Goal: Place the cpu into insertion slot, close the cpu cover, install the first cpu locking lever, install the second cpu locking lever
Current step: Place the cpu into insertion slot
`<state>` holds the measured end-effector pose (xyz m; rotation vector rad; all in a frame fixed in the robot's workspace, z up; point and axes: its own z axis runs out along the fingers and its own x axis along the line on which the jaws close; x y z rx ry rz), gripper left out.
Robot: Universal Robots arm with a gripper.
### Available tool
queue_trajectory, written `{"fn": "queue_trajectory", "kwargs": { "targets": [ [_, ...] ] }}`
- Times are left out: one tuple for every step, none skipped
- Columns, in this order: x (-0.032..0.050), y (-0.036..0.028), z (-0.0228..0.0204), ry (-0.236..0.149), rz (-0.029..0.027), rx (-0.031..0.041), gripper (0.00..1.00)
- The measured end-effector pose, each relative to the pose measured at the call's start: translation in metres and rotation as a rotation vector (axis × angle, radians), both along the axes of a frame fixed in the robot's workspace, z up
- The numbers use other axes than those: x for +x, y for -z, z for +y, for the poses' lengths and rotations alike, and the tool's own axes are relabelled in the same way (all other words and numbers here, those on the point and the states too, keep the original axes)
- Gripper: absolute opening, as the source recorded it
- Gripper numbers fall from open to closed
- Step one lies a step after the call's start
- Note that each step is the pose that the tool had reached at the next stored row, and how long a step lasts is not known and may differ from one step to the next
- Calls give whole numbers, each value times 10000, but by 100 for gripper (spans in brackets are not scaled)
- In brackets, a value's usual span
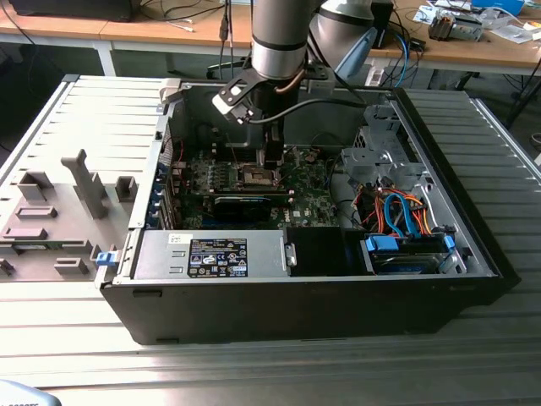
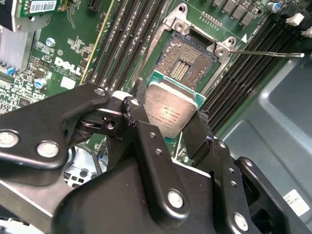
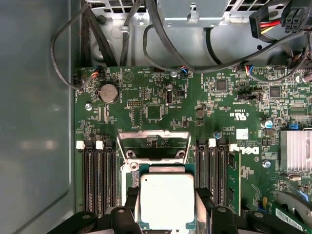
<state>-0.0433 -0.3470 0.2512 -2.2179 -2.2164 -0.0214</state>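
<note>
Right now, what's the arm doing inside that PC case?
The arm's gripper is shut on the cpu, pinching it by two opposite edges inside the open computer case. It holds the chip at the edge of the insertion slot, which lies uncovered with its dark contact field exposed. The cpu is not seated yet. One thin locking lever juts out beside the slot and appears unlatched.
</note>
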Motion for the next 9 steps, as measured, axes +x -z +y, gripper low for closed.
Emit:
{"fn": "queue_trajectory", "kwargs": {
  "targets": [
    [-8, 5, 3, -2, 1, -1, 55],
    [-11, 8, 5, -2, 1, -1, 55],
    [-13, 10, 6, -3, 1, 0, 55],
    [-15, 12, 7, -4, 0, 0, 55],
    [-16, 13, 8, -5, 1, -1, 55],
    [-18, 16, 9, -3, 0, 0, 55],
    [-19, 17, 10, -4, 0, 0, 55],
    [-20, 18, 10, -4, 0, 0, 55],
    [-21, 19, 10, -4, 0, 0, 55]
  ]
}}
